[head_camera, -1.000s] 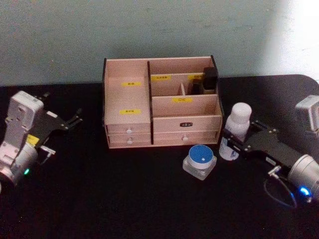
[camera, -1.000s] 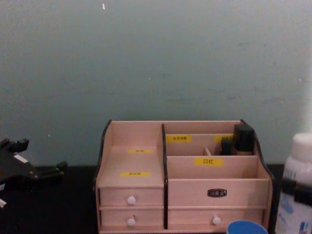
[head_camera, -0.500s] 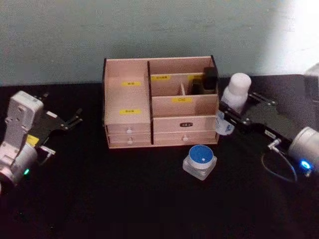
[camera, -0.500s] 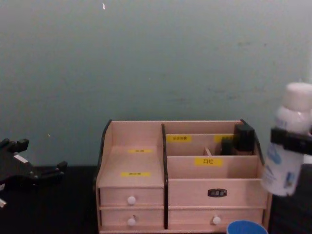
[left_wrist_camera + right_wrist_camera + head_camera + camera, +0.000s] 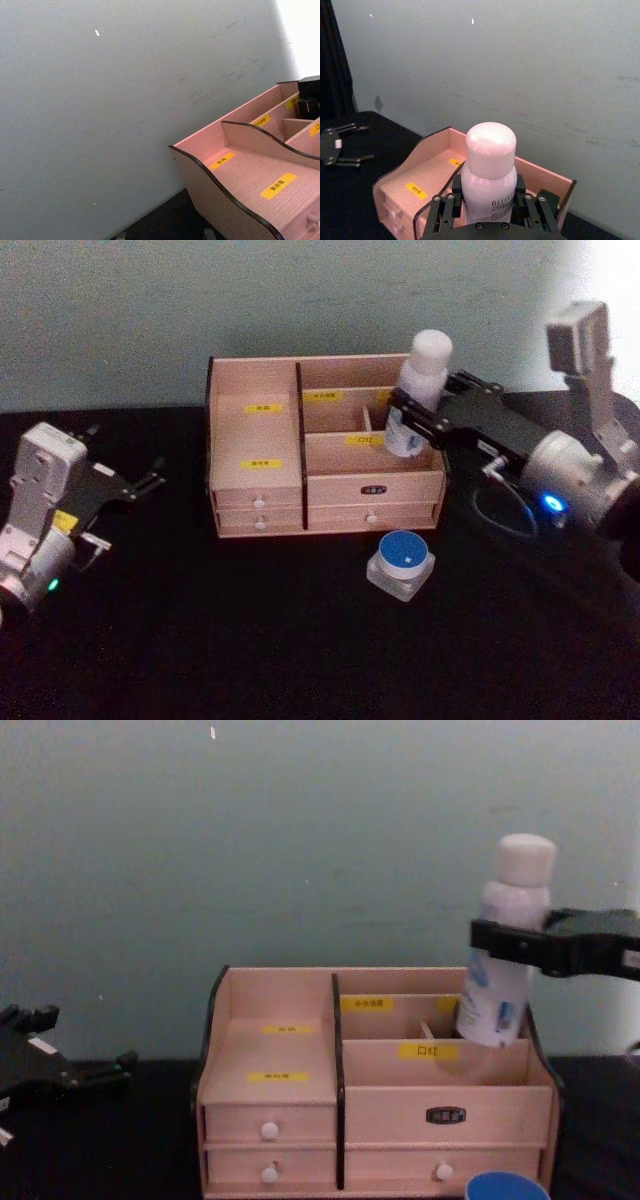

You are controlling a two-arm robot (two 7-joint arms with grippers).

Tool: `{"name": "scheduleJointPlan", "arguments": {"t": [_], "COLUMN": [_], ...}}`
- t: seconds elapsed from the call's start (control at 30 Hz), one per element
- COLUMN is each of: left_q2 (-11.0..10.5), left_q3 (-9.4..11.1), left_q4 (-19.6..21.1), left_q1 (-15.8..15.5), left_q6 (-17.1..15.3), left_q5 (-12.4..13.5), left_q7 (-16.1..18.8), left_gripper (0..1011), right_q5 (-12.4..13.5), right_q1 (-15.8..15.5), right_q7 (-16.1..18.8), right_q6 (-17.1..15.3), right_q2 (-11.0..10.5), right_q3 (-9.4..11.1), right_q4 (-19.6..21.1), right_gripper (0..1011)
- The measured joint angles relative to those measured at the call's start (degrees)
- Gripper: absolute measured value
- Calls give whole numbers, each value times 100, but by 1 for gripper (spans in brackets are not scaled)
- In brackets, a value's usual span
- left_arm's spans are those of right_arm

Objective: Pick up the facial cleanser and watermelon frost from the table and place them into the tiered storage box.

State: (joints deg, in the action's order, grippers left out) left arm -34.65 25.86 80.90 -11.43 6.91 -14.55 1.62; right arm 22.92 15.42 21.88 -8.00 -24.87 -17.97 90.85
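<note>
Sitting nearest on the black table (image 5: pixel 250 640), the watermelon frost (image 5: pixel 400 562) stands upright with its blue lid on. It is just in front of the right end of the tiered storage box (image 5: pixel 258 490) and does not touch it. Off at the table's left side, well apart from both, the left gripper (image 5: pixel 150 478) sits idle. Its jaws are spread apart with nothing between them and point roughly toward the box's left side.

The box stands toward the back of the table with its white-knobbed drawers facing forward. Its left half is a stepped shelf with yellow labels, and its right half is split into smaller compartments. Over that right half the right gripper (image 5: pixel 414 416) reaches in from the right. Its jaws are closed around the middle of the facial cleanser (image 5: pixel 425 360), one on each side of the bottle's body.

The bottle is lifted clear of the table, cap up and leaning slightly, with the cap tipped toward the robot's right. In the chest view its base is lower than the box's top rim, in front of the top edge of the right section's labelled front divider. It does not rest on a compartment floor, and exactly which compartment it is over cannot be told. Behind everything runs a plain pale blue-green wall (image 5: pixel 200 300).
</note>
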Motion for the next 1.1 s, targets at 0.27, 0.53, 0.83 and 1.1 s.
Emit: {"name": "scheduleJointPlan", "arguments": {"t": [0.27,0.53,0.83,1.1], "left_q2": [0,0,0,0], "left_q3": [0,0,0,0], "left_q4": [0,0,0,0], "left_q1": [0,0,0,0], "left_q6": [0,0,0,0], "left_q5": [0,0,0,0], "left_q7": [0,0,0,0], "left_gripper": [1001,1001,1001,1001], "right_q5": [-154,-285,-336,-380], "right_q1": [651,1088,1355,1536], "right_q7": [-8,8,34,87], "right_q6": [-17,-18,13,78], "right_q2": [347,621,859,1005], "right_q3": [-265,-445,-524,-584], "right_q4": [-681,-1282,-1719,-2003], "right_gripper": [596,596,596,596]}}
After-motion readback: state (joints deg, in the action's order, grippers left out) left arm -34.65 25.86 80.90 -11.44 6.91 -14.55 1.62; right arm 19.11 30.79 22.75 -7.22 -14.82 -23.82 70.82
